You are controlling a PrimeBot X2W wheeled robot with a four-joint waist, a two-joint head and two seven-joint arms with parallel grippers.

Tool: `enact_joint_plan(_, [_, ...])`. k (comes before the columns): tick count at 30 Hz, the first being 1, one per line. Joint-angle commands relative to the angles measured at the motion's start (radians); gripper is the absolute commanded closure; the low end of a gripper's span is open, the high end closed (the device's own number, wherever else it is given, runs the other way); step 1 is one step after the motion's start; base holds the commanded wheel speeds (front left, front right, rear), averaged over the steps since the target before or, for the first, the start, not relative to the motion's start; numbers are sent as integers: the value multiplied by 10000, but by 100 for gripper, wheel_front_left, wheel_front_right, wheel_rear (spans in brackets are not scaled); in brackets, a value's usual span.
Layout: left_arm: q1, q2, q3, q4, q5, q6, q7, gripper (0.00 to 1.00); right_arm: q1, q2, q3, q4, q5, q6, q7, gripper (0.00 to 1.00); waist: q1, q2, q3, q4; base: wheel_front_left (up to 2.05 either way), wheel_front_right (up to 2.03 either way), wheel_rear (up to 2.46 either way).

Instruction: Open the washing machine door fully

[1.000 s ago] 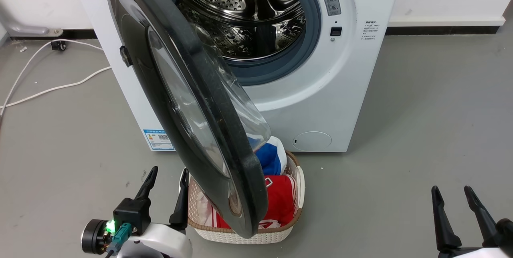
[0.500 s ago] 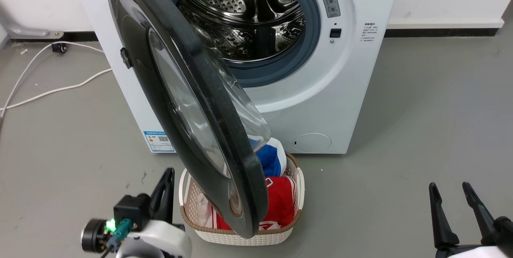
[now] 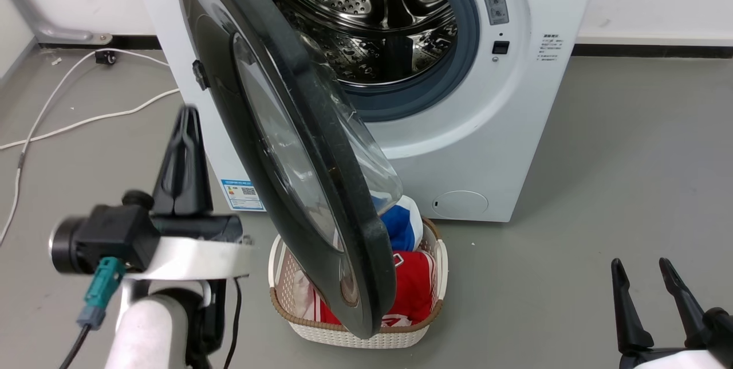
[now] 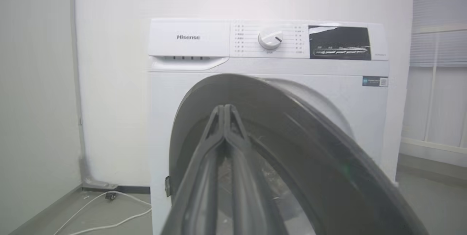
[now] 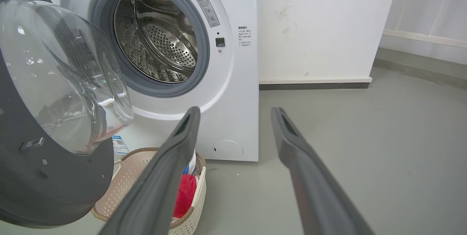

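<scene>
The large round glossy black washing machine door point(image 3: 275, 128) stands half open, just right of the left gripper point(image 3: 187, 117), whose fingers are pressed together; the right gripper point(image 3: 640, 269) sits spread apart. I'd hook its free edge and swing it wide along its own arc.

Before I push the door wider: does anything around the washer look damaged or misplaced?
The black display panel looks torn or peeling along its top edge. A laundry basket sits under the half-open washing machine door.
</scene>
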Motion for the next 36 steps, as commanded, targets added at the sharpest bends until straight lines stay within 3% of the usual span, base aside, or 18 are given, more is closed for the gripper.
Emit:
enact_joint_plan(1, [-232,-15,-92,-464,115,27,156,100,-86,44,-7,6,-41,1,-40,0,-1,0,3,52,0,0,0])
enact_joint_plan(11, [-917,-248,-1191,-2541,32,-131,1182,100,-129,81,-77,87,15,1,-114,0,-1,0,-40,260,0,0,0])
enact_joint_plan(12, [-998,-401,-2105,-2993,-292,-383,1679,100,-65,89,-167,145,41,-1,-170,0,-1,0,-31,412,0,0,0])
enact_joint_plan(18, [-703,-532,-3853,-3279,-953,-714,2309,100,27,95,-248,243,43,1,-200,0,-1,0,-16,680,0,0,0])
enact_joint_plan(27, [277,-566,-6116,-2318,-1911,-1126,3430,100,-60,100,-267,378,134,1,-170,0,-1,0,43,914,0,0,0])
enact_joint_plan(36, [1002,-491,-7062,-263,-2353,-1351,3546,100,-88,100,-195,487,194,1,-143,0,-1,0,113,854,0,0,0])
